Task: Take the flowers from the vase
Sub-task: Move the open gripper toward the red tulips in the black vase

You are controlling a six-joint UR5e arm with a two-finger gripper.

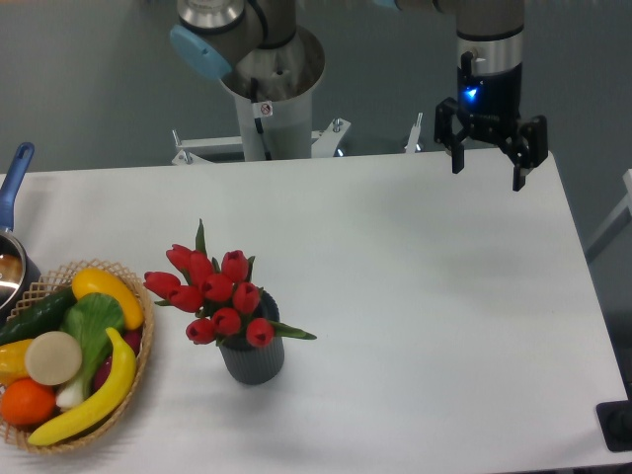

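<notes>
Nearest stands the basket (74, 360), and right of it the vase (253, 357) holds the flowers (215, 292). Far right and behind the vase, the gripper (487, 170) hangs open and empty. The approach is not yet begun; next it must travel over the flowers.

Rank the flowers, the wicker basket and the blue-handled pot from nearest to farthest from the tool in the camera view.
Measured from the tool, open above the table's far right:
1. The flowers, in the vase, left of centre.
2. The wicker basket of fruit and vegetables, at the front left.
3. The blue-handled pot, at the left edge, partly cut off.
</notes>
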